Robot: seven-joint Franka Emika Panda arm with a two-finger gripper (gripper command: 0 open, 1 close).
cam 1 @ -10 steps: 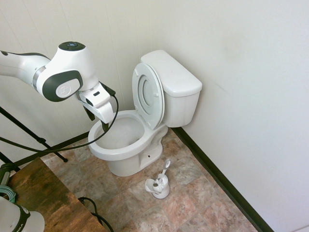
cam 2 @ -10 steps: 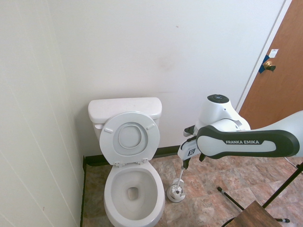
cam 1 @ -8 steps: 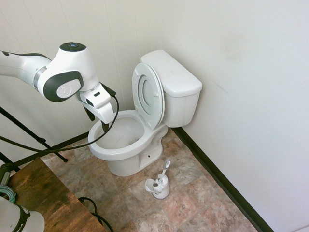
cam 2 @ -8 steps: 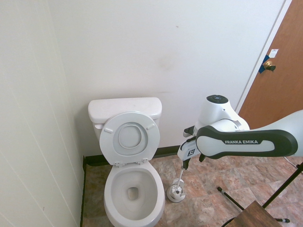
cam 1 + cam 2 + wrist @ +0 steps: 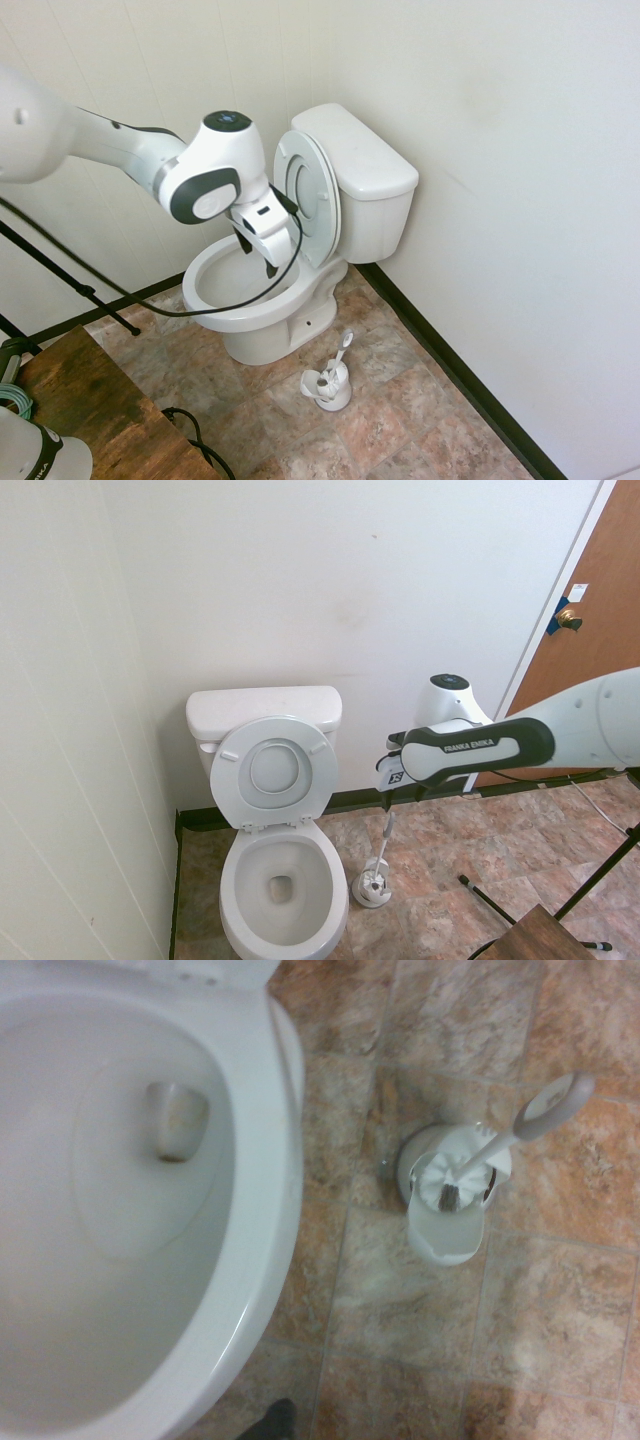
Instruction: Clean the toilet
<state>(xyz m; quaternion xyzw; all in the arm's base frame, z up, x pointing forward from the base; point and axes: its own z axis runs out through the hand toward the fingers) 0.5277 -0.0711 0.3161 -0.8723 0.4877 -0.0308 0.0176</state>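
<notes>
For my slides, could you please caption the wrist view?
Looking down on the open toilet bowl, with the brush resting in its holder on the tiled floor beside it.

The toilet [image 5: 300,240] stands against the back wall near the room's corner, its seat raised and leaning on the tank behind the bowl. On the floor [image 5: 400,400] just beside the bowl stands the brush holder [image 5: 328,385] with its brush [image 5: 480,1160] in it. The tool [image 5: 258,255] hangs above the bowl's rim, on the holder's side.
</notes>
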